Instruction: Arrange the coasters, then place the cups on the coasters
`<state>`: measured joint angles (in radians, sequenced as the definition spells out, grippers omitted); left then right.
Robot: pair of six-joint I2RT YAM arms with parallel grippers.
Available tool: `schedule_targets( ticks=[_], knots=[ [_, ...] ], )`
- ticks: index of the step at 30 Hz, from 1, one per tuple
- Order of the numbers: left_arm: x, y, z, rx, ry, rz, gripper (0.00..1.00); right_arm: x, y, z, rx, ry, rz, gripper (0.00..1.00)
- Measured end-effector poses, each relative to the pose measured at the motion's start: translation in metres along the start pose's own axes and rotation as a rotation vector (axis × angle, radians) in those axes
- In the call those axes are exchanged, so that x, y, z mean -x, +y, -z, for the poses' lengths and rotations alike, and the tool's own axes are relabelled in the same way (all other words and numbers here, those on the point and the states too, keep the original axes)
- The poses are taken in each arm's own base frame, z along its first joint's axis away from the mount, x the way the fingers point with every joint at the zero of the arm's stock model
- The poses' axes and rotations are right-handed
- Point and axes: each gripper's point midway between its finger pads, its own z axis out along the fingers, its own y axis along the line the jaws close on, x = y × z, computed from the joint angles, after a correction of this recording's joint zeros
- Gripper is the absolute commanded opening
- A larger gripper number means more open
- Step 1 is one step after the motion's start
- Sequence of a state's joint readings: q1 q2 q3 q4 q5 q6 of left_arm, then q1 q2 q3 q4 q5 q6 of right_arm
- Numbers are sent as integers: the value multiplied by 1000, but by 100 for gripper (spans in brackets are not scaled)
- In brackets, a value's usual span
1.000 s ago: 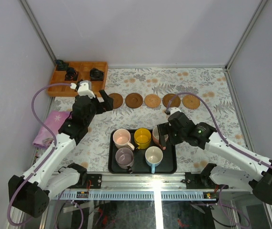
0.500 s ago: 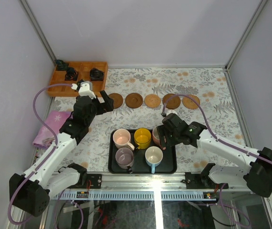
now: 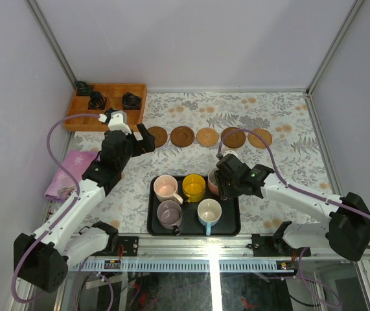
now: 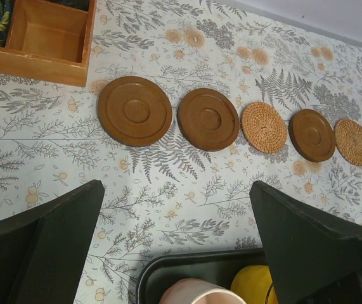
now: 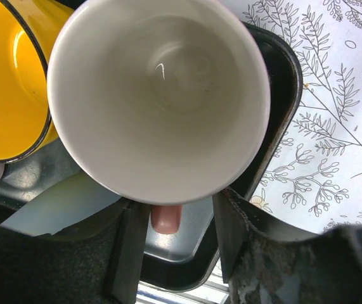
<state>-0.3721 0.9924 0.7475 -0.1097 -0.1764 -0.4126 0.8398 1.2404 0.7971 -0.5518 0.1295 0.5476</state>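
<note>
Starting at the far left with a wooden box (image 3: 107, 103) holding small black objects (image 3: 131, 100) and, nearer, a pink cloth (image 3: 68, 172) at the left edge. Moving right to the left gripper (image 3: 144, 138): spread wide, holding nothing, poised above the patterned tablecloth (image 3: 282, 110) just left of the row of coasters (image 4: 208, 119). Counting five of them in a line running left to right across the middle, each apart from the next, all bare; three of smooth wood, plus two woven coasters (image 4: 264, 127). Coming nearer to the black tray (image 3: 230, 227), with all five cups (image 3: 170, 212) still on it: pale pink cup (image 3: 165, 188) and yellow cup (image 3: 194, 188) in the far row, mauve-grey cup (image 3: 172, 210) and white cup with blue handle (image 3: 209, 212) in the near row. Ending at the tray's far right corner with the white cup (image 5: 158, 95) and its pink handle (image 5: 166, 220). Finding the right gripper (image 3: 217, 184) low over it, fingers (image 5: 231, 240) half narrowed and straddling that handle, one on each side, a gap showing on the right, so not clamped.
</note>
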Motion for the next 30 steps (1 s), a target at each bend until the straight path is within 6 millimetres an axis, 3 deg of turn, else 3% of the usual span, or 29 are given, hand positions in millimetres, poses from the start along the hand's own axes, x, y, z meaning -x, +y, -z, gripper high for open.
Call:
schedule_targets(
  ticks=[8,13,24,30],
  knots=[
    [-6,2,-3,8,16,-3,100,-4,0,-6,-6,26,2,23],
    [-8,3,-5,12,25,-5,100,-5,3,-8,-4,29,5,0],
    [-12,5,-8,17,35,-7,100,-3,0,-7,-20,21,8,0],
    [-11,4,-8,15,29,-6,100,7,-18,3,-107,-44,22,0]
  ],
)
